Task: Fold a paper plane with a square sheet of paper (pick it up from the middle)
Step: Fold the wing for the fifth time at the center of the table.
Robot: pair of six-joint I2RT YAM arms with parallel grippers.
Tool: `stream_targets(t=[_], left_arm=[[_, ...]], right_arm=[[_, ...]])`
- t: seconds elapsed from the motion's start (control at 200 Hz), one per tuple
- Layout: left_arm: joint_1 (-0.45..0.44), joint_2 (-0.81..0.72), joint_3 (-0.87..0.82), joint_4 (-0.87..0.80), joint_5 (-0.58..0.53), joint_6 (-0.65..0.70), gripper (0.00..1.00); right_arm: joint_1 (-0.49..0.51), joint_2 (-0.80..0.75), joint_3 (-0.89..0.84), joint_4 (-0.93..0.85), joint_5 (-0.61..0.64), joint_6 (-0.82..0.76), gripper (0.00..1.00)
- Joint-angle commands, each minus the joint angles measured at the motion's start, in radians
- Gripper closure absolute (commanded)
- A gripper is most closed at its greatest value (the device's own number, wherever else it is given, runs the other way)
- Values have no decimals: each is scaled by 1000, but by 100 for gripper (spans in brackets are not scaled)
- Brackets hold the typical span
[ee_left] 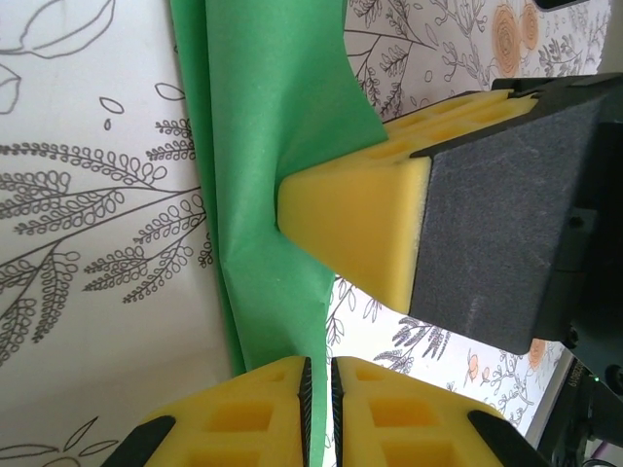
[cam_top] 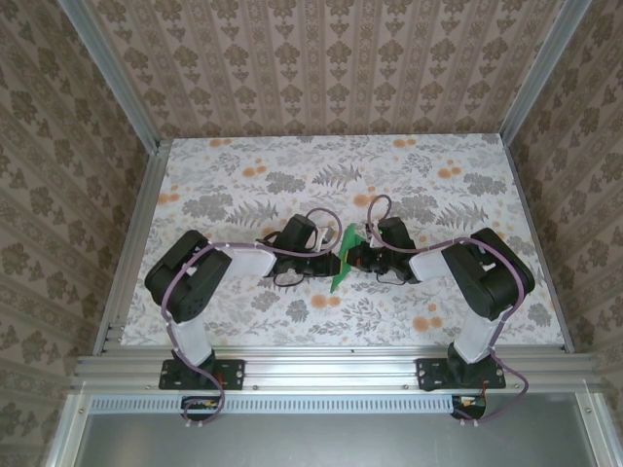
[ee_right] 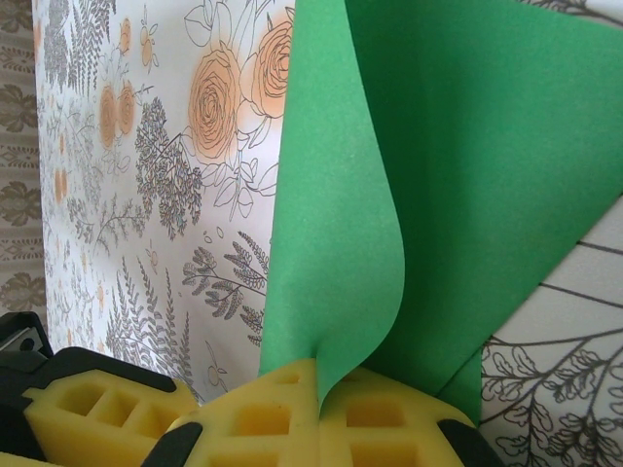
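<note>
Closest to my left wrist lens are the left claw's (ee_left: pixel 319 413) yellow foam pads (ee_left: pixel 234 423), at 6 o'clock in that view. They are nearly shut around an edge of the green paper (ee_left: pixel 263 117), and only a thin sliver of sheet shows between them. The paper climbs from there toward 12 o'clock.

On the right wrist view, the right claw (ee_right: pixel 319 409) sits at 6 o'clock too. Its pads are squeezed tight, with the sheet pinched in the seam. Above them the paper curls open into two leaves, one bowing toward 11 o'clock and the other spreading flat toward 1 o'clock. Back on the left wrist view, that same claw reaches in from 3 o'clock and its tips dent the sheet.

From the top camera, the paper stands on edge just toward 6 o'clock of the centre of the floral table (cam_top: pixel 243 185). The left claw is at its 9 o'clock and the right claw at its 3 o'clock, nose to nose. I cannot tell whether its lower edge touches the table.
</note>
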Motion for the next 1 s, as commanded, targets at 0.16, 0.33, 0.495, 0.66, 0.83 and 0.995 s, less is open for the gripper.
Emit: stream_targets(t=[0.16,0.33,0.495,0.66,0.83,0.995], left_arm=[[-12,39,11,-15,20,23,84],[-13,42,15,-13,18,29,84],[-18,46,21,-13,20,34,84],[-22,41,24,-19,14,41,84],[-16,5,11,-6,6,24,82],[4,-12,-11,48,38,-21,75]], right_arm=[[-15,56,-32,-42,90,-24,97],[-15,57,-35,-41,91,-21,94],[-15,56,-36,-42,95,-21,90],[-15,58,-45,-42,105,-22,98],[-19,69,-68,-7,108,-20,100],[-23,75,-106,63,115,-23,100]])
